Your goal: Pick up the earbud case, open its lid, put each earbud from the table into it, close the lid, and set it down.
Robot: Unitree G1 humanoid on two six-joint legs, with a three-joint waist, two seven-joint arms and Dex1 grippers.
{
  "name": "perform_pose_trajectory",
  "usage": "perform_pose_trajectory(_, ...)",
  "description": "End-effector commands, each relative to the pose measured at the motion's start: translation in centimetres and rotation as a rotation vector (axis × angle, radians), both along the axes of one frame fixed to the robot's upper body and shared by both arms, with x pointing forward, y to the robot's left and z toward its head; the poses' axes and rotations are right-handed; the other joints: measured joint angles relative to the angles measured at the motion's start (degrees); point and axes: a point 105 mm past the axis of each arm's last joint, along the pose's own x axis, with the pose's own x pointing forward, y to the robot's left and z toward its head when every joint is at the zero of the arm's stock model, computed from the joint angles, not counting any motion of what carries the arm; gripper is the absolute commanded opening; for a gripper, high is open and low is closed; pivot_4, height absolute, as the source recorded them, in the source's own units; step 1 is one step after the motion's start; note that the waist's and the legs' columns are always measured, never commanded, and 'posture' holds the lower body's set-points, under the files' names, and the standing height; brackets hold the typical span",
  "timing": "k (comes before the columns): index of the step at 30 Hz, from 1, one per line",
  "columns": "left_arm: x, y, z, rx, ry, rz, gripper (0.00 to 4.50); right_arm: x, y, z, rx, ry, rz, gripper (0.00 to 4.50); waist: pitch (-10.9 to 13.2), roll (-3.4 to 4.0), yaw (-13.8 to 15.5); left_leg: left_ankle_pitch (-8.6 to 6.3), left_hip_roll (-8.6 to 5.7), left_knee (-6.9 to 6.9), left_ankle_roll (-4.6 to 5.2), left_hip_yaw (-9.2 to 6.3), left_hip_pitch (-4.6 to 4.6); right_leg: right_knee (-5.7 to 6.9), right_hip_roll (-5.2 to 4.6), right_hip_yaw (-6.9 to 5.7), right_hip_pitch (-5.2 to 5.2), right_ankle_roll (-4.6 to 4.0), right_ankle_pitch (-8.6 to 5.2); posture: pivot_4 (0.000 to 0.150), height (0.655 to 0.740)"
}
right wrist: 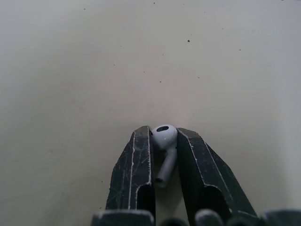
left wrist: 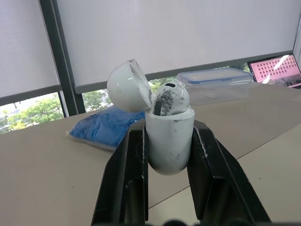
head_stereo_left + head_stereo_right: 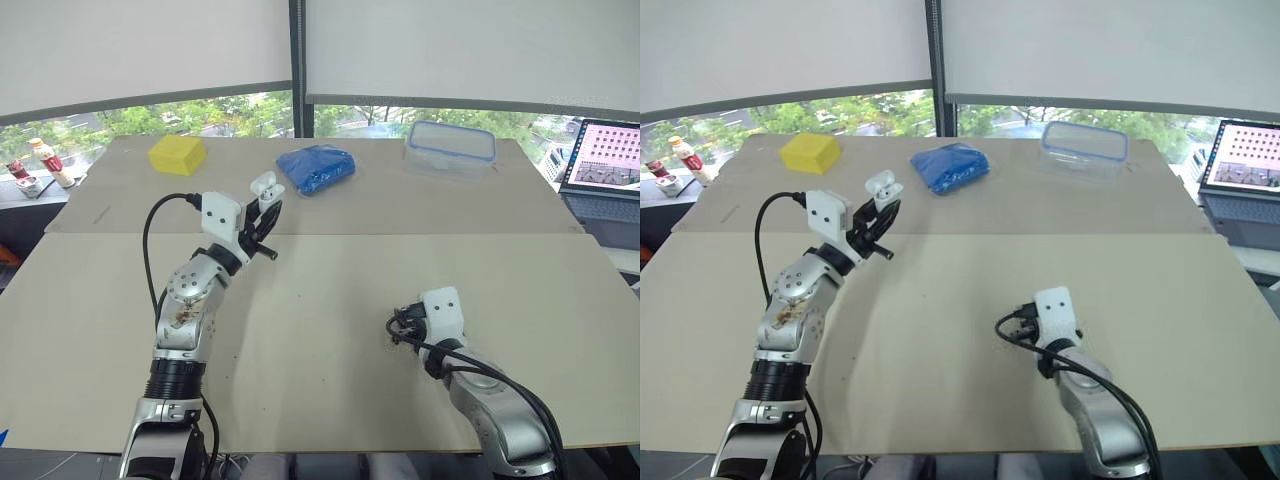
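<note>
While the left gripper [image 3: 262, 213] is clamped on the white earbud case [image 2: 169, 141], held up with its lid [image 2: 127, 87] flipped open and one earbud [image 2: 170, 98] seated inside, the right gripper [image 1: 164, 133] is pinching the second earbud [image 1: 165, 141] down at the table [image 3: 330, 290].

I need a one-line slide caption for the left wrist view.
Left gripper shut on the open earbud case, with one earbud seated inside.

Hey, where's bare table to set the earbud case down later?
Middle of the near board, between the left gripper holding the earbud case and the right gripper around an earbud, is bare. Crowded along the far edge: yellow block, blue bag, clear container.
</note>
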Motion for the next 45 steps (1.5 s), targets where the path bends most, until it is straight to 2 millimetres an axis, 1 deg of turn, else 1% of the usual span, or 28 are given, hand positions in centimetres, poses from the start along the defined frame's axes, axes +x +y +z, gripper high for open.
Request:
perform_pose_trajectory(1,-0.6,-0.2,1.4,-0.012,-0.056,-0.016,0.61,-0.2,-1.1,-0.5,-0.020,0.025,-0.027,0.31,0.00,0.00,0.09,0.00,0.00,0.00,0.01,0.00,0.01,-0.01,0.00,-0.01,0.02,0.00,0.00,0.150,0.7400)
perform_pose_trajectory(3,-0.5,-0.3,1.4,-0.013,-0.057,-0.018,0.61,0.1,-1.4,-0.1,-0.028,0.015,-0.011,0.31,0.00,0.00,0.17,-0.01,0.00,0.01,0.02,-0.01,0.01,-0.02,-0.01,-0.02,0.03,0.00,0.00,0.150,0.7400)
perform_pose_trajectory(5,-0.5,-0.4,1.4,-0.015,-0.058,-0.020,0.61,0.8,-1.7,1.1,-0.015,-0.001,0.067,0.31,0.00,0.00,0.15,-0.01,-0.01,0.01,0.02,0.00,0.02,-0.04,-0.01,-0.02,0.06,0.00,0.00,0.150,0.7400)
perform_pose_trajectory(7,-0.5,-0.5,1.4,-0.017,-0.059,-0.022,0.61,0.9,-1.6,2.7,-0.040,-0.009,0.230,0.31,0.01,0.01,0.15,-0.03,-0.03,0.03,0.05,0.01,0.05,-0.06,-0.03,-0.02,0.12,0.01,0.00,0.150,0.7400)
perform_pose_trajectory(9,-0.5,-0.5,1.3,-0.017,-0.057,-0.024,0.61,0.3,-2.2,3.9,-0.125,0.026,0.424,0.31,0.04,0.05,0.16,-0.07,-0.06,0.04,0.12,0.01,0.07,-0.10,-0.04,-0.03,0.18,0.03,-0.01,0.150,0.7400)
perform_pose_trajectory(11,-0.5,-0.4,1.0,-0.015,-0.055,-0.025,0.61,-0.7,-3.8,4.3,-0.245,0.105,0.598,0.31,0.04,0.05,0.14,-0.09,-0.04,0.02,0.16,0.00,0.17,-0.19,-0.01,-0.09,0.33,0.07,-0.03,0.150,0.7400)
perform_pose_trajectory(13,-0.5,-0.4,0.9,-0.012,-0.054,-0.025,0.61,-1.7,-6.4,4.2,-0.388,0.224,0.734,0.31,0.05,0.07,0.17,-0.13,0.02,0.02,0.22,-0.02,0.29,-0.34,0.01,-0.20,0.53,0.08,-0.05,0.150,0.7400)
perform_pose_trajectory(14,-0.5,-0.4,0.9,-0.012,-0.054,-0.025,0.61,-2.0,-7.3,4.2,-0.423,0.260,0.766,0.31,0.06,0.06,0.14,-0.13,0.02,-0.02,0.22,-0.01,0.33,-0.39,-0.01,-0.22,0.61,0.12,-0.08,0.150,0.7400)
perform_pose_trajectory(17,-0.6,-0.1,0.8,-0.013,-0.057,-0.016,0.61,-2.1,-11.0,4.5,-0.578,0.375,0.848,0.31,0.07,0.04,-0.05,-0.14,0.04,0.04,0.24,0.04,0.36,-0.42,-0.03,-0.18,0.66,0.13,-0.08,0.150,0.7400)
perform_pose_trajectory(19,-0.7,0.0,0.8,-0.013,-0.058,-0.008,0.61,-1.7,-12.6,4.5,-0.655,0.406,0.875,0.31,0.07,0.04,-0.26,-0.14,0.04,0.05,0.24,0.12,0.41,-0.41,-0.06,-0.12,0.67,0.14,-0.08,0.150,0.7400)
perform_pose_trajectory(23,-1.0,0.3,0.6,-0.016,-0.060,0.005,0.61,-1.2,-14.9,3.1,-0.756,0.465,0.906,0.31,0.07,0.03,-0.28,-0.15,0.12,-0.01,0.22,0.16,0.49,-0.36,-0.03,-0.06,0.63,0.13,-0.09,0.150,0.7400)
perform_pose_trajectory(24,-1.1,0.3,0.6,-0.017,-0.060,0.009,0.61,-1.2,-15.2,2.8,-0.766,0.474,0.911,0.31,0.07,0.03,-0.22,-0.15,0.14,-0.01,0.22,0.16,0.48,-0.35,-0.04,-0.06,0.60,0.13,-0.08,0.150,0.7400)
perform_pose_trajectory(27,-1.4,0.5,0.5,-0.017,-0.060,0.015,0.61,-0.9,-15.5,2.0,-0.719,0.489,0.881,0.31,0.07,0.01,-0.12,-0.15,0.14,0.01,0.21,0.16,0.44,-0.35,-0.11,-0.02,0.59,0.14,-0.08,0.150,0.7400)
perform_pose_trajectory(30,-1.5,0.6,0.5,-0.014,-0.057,0.018,0.61,-1.1,-15.9,1.5,-0.734,0.502,0.887,0.31,0.05,-0.07,-0.05,-0.16,0.14,0.05,0.21,0.12,0.47,-0.37,-0.13,-0.02,0.69,0.14,-0.08,0.150,0.7400)
perform_pose_trajectory(31,-1.5,0.6,0.5,-0.014,-0.057,0.019,0.61,-1.1,-16.1,1.4,-0.739,0.505,0.887,1.37,0.05,-0.08,-0.04,-0.16,0.14,0.04,0.21,0.12,0.50,-0.37,-0.13,-0.02,0.71,0.14,-0.08,0.150,0.7400)
perform_pose_trajectory(32,-1.5,0.6,0.5,-0.013,-0.056,0.020,0.61,-1.1,-16.2,1.4,-0.741,0.506,0.886,1.63,0.05,-0.08,-0.03,-0.16,0.14,0.04,0.21,0.12,0.52,-0.37,-0.13,-0.02,0.73,0.14,-0.08,0.150,0.7400)
perform_pose_trajectory(33,-1.5,0.6,0.5,-0.012,-0.055,0.020,0.61,-1.2,-16.4,1.3,-0.746,0.516,0.885,2.02,0.05,-0.07,-0.02,-0.16,0.14,0.03,0.20,0.12,0.54,-0.36,-0.13,-0.02,0.73,0.14,-0.08,0.150,0.7400)
perform_pose_trajectory(38,-1.4,0.4,0.6,-0.013,-0.055,0.015,0.61,-1.4,-17.2,1.3,-0.798,0.539,0.907,2.02,0.05,-0.08,0.57,-0.17,0.13,0.02,0.20,0.10,0.52,-0.37,-0.13,-0.04,0.73,0.14,-0.08,0.150,0.7400)
perform_pose_trajectory(45,-1.4,0.2,0.5,-0.014,-0.054,0.008,0.61,-1.8,-17.8,1.3,-0.796,0.577,0.908,2.02,0.05,-0.08,1.22,-0.17,0.12,0.04,0.20,0.10,0.53,-0.38,-0.15,-0.04,0.75,0.14,-0.08,0.150,0.7400)
